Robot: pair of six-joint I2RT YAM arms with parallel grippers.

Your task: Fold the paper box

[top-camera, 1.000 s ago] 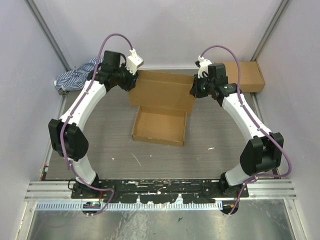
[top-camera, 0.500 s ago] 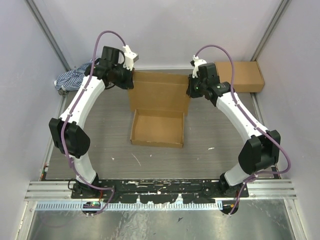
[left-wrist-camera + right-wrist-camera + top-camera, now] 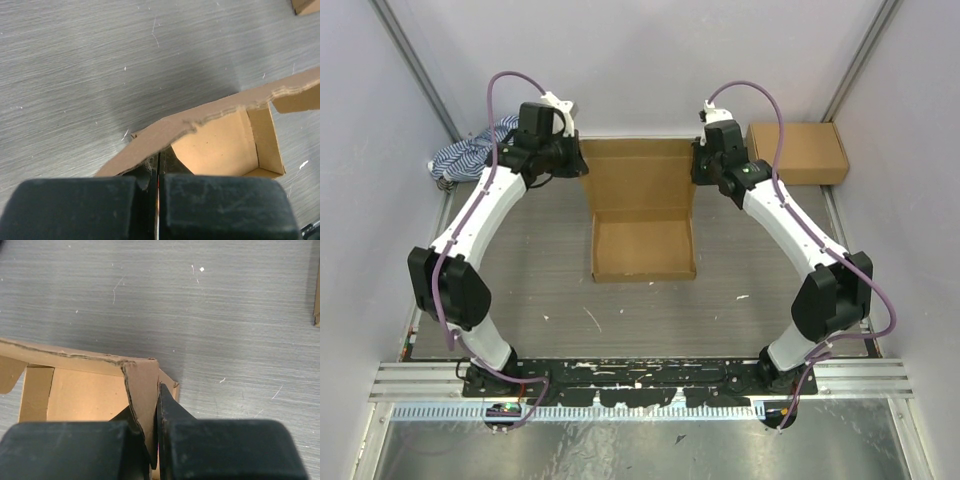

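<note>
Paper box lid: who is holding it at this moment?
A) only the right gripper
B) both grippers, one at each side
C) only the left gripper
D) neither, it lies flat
B: each wrist view shows cardboard of the paper box pinched between closed fingers, the left gripper at one side and the right gripper at the other.

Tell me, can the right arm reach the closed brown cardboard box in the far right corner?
Probably not right away: the right gripper is shut on the lid of the open brown cardboard mailer. The closed box lies beside that arm, nothing between; after letting go it likely could.
</note>
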